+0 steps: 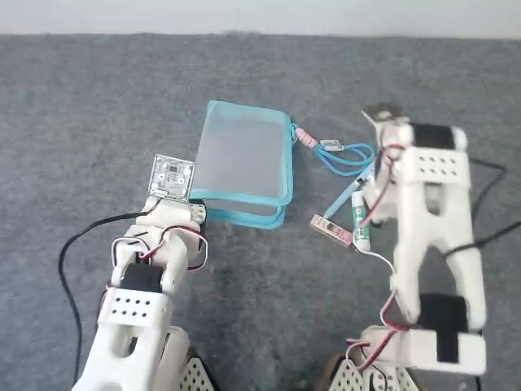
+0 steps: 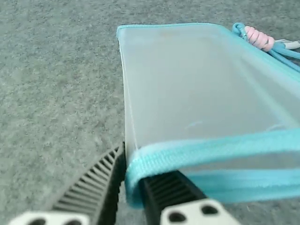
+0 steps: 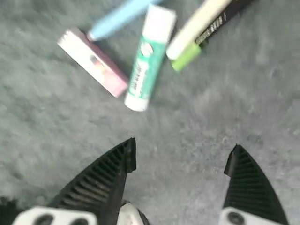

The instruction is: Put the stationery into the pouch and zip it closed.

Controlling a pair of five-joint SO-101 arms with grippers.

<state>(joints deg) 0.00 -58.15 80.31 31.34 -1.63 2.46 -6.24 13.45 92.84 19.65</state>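
The clear pouch (image 1: pixel 244 159) with teal trim lies flat at mid-table, its pink zip pull (image 1: pixel 305 137) and blue cord (image 1: pixel 346 155) trailing toward the stationery. My left gripper (image 2: pixel 133 187) is shut on the pouch's (image 2: pixel 197 93) near teal corner; in the high view my left gripper (image 1: pixel 198 213) sits at the pouch's front left corner. A pink eraser (image 3: pixel 93 63), a green-and-white glue stick (image 3: pixel 147 58), a blue pen (image 3: pixel 124 14) and a white-and-green marker (image 3: pixel 197 33) lie on the carpet. My right gripper (image 3: pixel 183 146) hovers open just short of them, holding nothing.
Grey carpet covers the whole table (image 1: pixel 98 98). The right arm (image 1: pixel 423 179) stands just right of the eraser (image 1: pixel 331 229) and glue stick (image 1: pixel 360 224), partly hiding the pens. Black cables (image 1: pixel 69 252) run beside both arms.
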